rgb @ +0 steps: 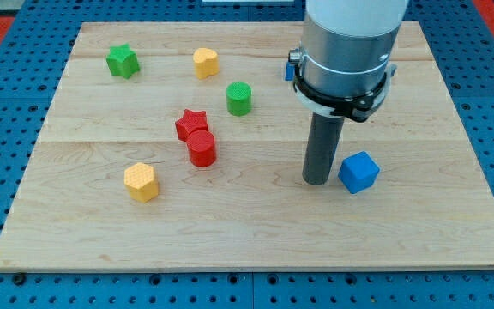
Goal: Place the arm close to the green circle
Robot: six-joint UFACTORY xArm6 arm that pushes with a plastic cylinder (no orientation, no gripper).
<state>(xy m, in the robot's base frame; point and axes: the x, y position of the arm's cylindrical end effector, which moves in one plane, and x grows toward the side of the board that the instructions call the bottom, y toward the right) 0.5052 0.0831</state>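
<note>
The green circle is a short green cylinder standing on the wooden board, above the board's middle. My tip rests on the board to the lower right of the green circle, well apart from it. The tip is just left of the blue cube, nearly touching it. The arm's grey body rises from the rod toward the view's top.
A red star and a red cylinder sit together left of centre. A yellow hexagon lies lower left. A green star and a yellow heart-like block lie at the upper left.
</note>
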